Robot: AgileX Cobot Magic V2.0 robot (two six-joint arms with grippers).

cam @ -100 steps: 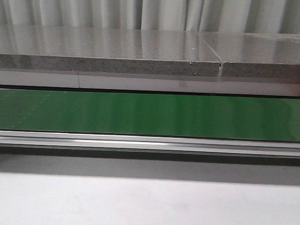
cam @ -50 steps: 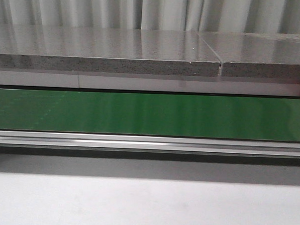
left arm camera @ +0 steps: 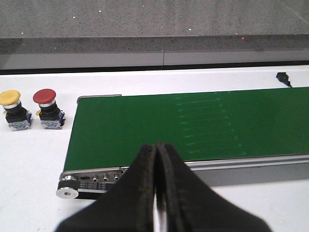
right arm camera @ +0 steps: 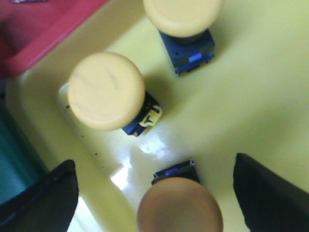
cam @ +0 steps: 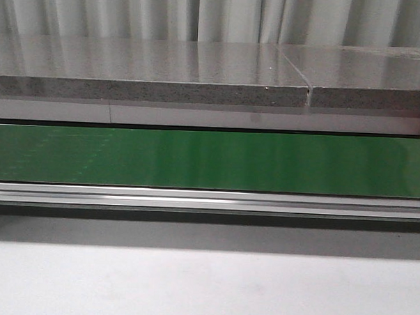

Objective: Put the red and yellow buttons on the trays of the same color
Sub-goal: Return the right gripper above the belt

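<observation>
Conveyor belt (cam: pixel 210 159) — a green band in an aluminium frame — is running across the front view, with a grey speckled stone counter (cam: pixel 151 71) behind it and white table (cam: pixel 204 290) in front; neither arm is showing in that view.

From the left wrist view, the left gripper (left arm camera: pixel 156 193) is hovering over the near edge of the conveyor belt (left arm camera: pixel 193 125), its two black fingers (left arm camera: pixel 140 193) pressed together with nothing between them. Beyond the belt's end roller, on the white table (left arm camera: pixel 34 159), a yellow button (left arm camera: pixel 12 110) and a red button (left arm camera: pixel 48 108) are standing upright side by side, close but not touching, the red one nearer the belt. Both are sitting well apart from the gripper. A small black object (left arm camera: pixel 283 77) is lying on the table past the belt's far edge; what it is cannot be told.

From the right wrist view, the right gripper (right arm camera: pixel 154 193) is hanging over the yellow tray (right arm camera: pixel 251 96) with its fingers (right arm camera: pixel 43 198) spread wide apart, holding nothing. Three yellow buttons are sitting inside the tray: one (right arm camera: pixel 182 24) farthest from the fingers, one (right arm camera: pixel 107 92) near the tray's corner wall, and one (right arm camera: pixel 179 205) directly between the spread fingers — whether the pads are touching it cannot be told. A red tray (right arm camera: pixel 43 34) is lying just beside the yellow tray's rim.
</observation>
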